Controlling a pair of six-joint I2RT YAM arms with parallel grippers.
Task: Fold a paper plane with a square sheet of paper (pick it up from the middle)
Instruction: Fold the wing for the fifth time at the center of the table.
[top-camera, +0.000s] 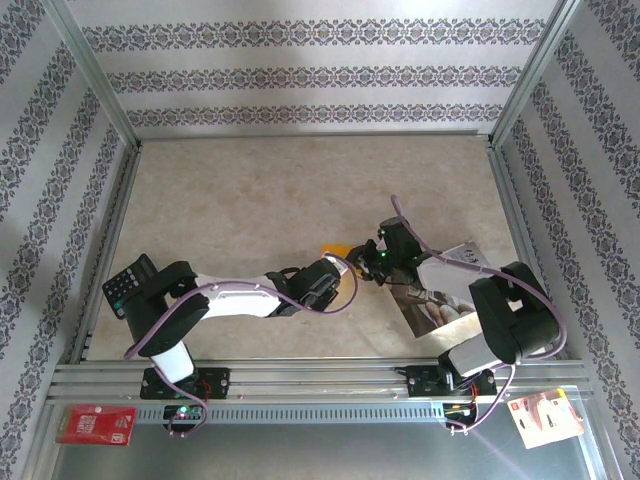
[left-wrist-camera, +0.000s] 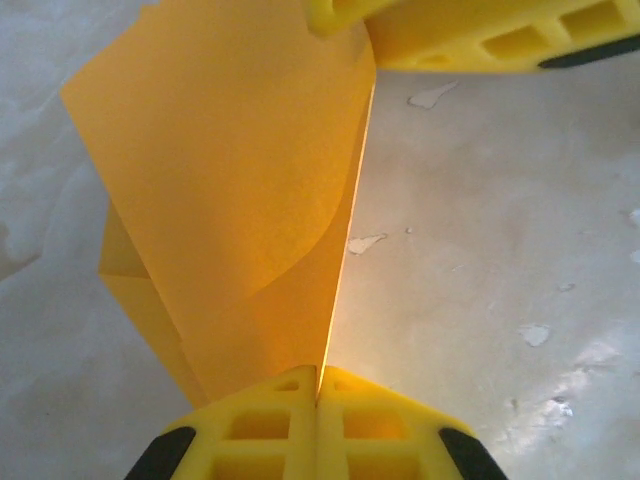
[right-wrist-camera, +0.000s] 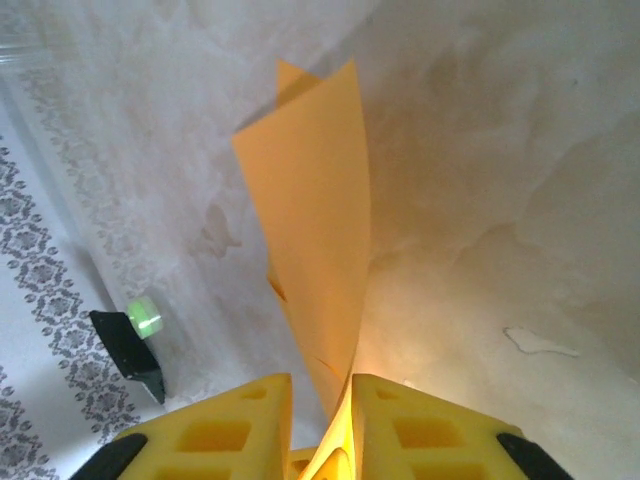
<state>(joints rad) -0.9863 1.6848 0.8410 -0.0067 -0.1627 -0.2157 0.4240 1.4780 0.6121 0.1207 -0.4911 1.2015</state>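
The square sheet of paper (top-camera: 333, 252) is bright orange, folded in layers, and held up above the table between the two arms. My left gripper (left-wrist-camera: 320, 385) is shut on its lower edge, the yellow fingers pressed together with the paper (left-wrist-camera: 230, 180) rising from them. My right gripper (right-wrist-camera: 322, 385) stands open with a narrow gap. The paper (right-wrist-camera: 315, 200) runs through that gap and leans on the right finger (right-wrist-camera: 420, 420). The right gripper's fingers (left-wrist-camera: 480, 35) also show at the top of the left wrist view, at the sheet's far edge. The paper plane is this sheet, still being folded.
A glossy printed photo sheet (top-camera: 445, 290) lies under the right arm. A black keypad device (top-camera: 130, 283) sits at the left edge. A red card (top-camera: 96, 424) and a white-red card (top-camera: 545, 415) lie on the near rail. Metal frame posts and patterned walls surround the table (top-camera: 250, 200).
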